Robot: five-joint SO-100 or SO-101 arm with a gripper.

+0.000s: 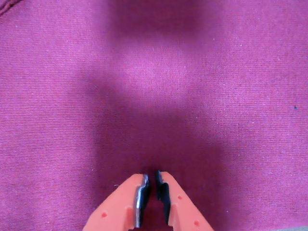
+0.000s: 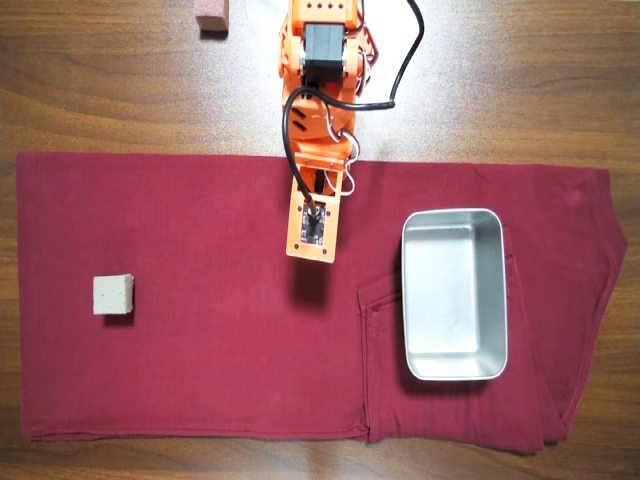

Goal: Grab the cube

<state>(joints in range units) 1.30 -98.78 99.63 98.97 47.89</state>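
Two orange fingers of the gripper sit nearly closed, narrow gap, nothing between them, only maroon cloth ahead. In overhead view the cube lies well apart from the jaws, far left on the cloth; metal tray sits on the opposite side.

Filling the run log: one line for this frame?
end effector: nearly shut, empty, over bare cloth | cube: on cloth, far left in overhead view, untouched | tray: empty, right

Wooden table under a dark red cloth, reddish-brown block at its far edge.
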